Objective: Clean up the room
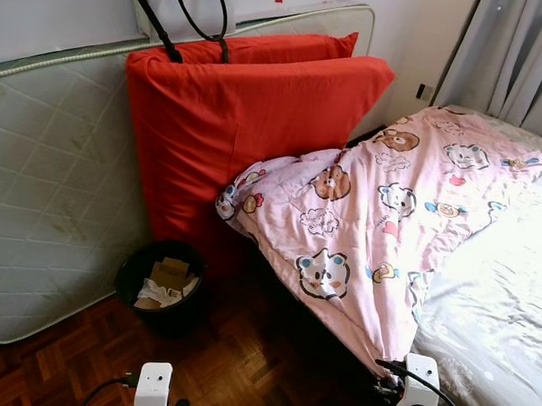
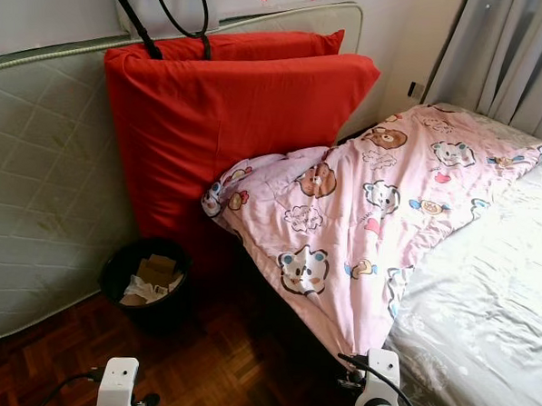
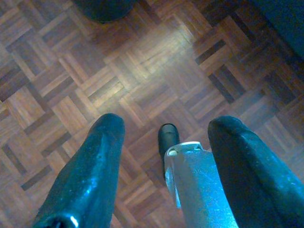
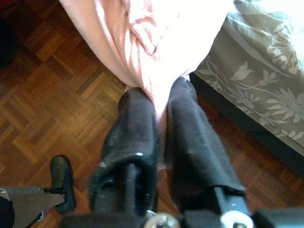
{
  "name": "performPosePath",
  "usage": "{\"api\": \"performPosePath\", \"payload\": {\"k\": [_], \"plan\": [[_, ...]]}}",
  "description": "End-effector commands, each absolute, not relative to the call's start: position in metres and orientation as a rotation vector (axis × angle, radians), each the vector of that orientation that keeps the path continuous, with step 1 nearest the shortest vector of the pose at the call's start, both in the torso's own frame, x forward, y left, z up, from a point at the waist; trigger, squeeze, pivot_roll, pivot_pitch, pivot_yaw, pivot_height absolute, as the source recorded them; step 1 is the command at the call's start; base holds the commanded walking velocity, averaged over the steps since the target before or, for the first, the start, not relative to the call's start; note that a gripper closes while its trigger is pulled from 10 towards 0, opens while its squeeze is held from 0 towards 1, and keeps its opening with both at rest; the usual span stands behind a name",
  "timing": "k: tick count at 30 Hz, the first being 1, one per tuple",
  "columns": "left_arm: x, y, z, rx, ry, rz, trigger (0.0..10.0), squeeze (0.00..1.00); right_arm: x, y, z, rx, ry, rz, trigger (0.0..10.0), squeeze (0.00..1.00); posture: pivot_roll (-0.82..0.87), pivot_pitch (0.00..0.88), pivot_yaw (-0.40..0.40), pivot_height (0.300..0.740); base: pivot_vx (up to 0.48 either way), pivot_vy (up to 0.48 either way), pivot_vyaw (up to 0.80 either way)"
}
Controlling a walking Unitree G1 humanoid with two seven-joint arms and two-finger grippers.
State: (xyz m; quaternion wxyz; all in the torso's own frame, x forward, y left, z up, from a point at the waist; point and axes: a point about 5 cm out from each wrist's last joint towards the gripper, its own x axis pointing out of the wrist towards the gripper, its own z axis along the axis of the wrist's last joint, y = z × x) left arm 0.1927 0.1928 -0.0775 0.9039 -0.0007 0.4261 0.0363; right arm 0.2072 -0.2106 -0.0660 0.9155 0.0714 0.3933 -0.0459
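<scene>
We see the bed [image 1: 511, 297] still unmade: its pink cartoon quilt [image 1: 389, 209] lies bunched and skewed, one corner spilling over the side toward the parquet floor [image 3: 142, 85]. Against the wall lean a pale mattress [image 1: 44, 200] and a red mattress [image 1: 247, 138]; a black bin [image 1: 160, 284] of paper scraps sits on the floor in front of them. Our right gripper [image 4: 159, 123] has its jaws closed on the quilt's hanging corner, low at the bedside, so straightening seems barely begun. Our left gripper [image 3: 164, 142] hangs over the floor, jaws apart, holding nothing.
</scene>
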Motion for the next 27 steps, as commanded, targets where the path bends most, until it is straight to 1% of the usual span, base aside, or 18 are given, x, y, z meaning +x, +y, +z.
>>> {"api": "performPosePath", "payload": {"k": [1, 9, 10, 11, 12, 13, 27], "plan": [[0.1906, 0.1931, -0.0787, 0.020, 0.896, 0.064, 10.0, 0.00, 0.2060, -0.2093, -0.0673, 0.156, 0.826, -0.092, 10.0, 1.00, -0.02, 0.000, -0.011, 0.740, 0.000, 0.000, 0.00], [0.1906, 0.1921, -0.0788, 0.017, 0.895, 0.062, 10.0, 0.00, 0.2064, -0.2099, -0.0668, 0.149, 0.821, -0.086, 10.0, 1.00, -0.02, 0.000, -0.011, 0.740, 0.000, 0.000, 0.00], [0.1907, 0.1921, -0.0788, 0.017, 0.895, 0.063, 10.0, 0.00, 0.2064, -0.2098, -0.0668, 0.149, 0.821, -0.086, 10.0, 0.97, -0.02, 0.000, -0.011, 0.740, 0.000, 0.000, 0.00], [0.1907, 0.1921, -0.0788, 0.017, 0.895, 0.062, 10.0, 0.00, 0.2064, -0.2096, -0.0668, 0.151, 0.821, -0.085, 10.0, 0.46, -0.02, 0.000, -0.011, 0.740, 0.000, 0.000, 0.00], [0.1907, 0.1920, -0.0788, 0.017, 0.895, 0.062, 10.0, 0.00, 0.2064, -0.2095, -0.0668, 0.152, 0.821, -0.084, 10.0, 0.46, -0.02, 0.000, -0.011, 0.740, 0.000, 0.000, 0.00], [0.1908, 0.1920, -0.0788, 0.017, 0.895, 0.062, 10.0, 0.00, 0.2064, -0.2094, -0.0668, 0.151, 0.821, -0.082, 10.0, 0.00, -0.02, 0.000, -0.011, 0.740, 0.000, 0.000, 0.00], [0.1901, 0.1912, -0.0792, 0.018, 0.895, 0.058, 10.0, 0.00, 0.2036, -0.2103, -0.0688, 0.123, 0.845, -0.094, 10.0, 0.00, -0.02, 0.000, -0.008, 0.740, 0.000, 0.000, 0.00]]}}
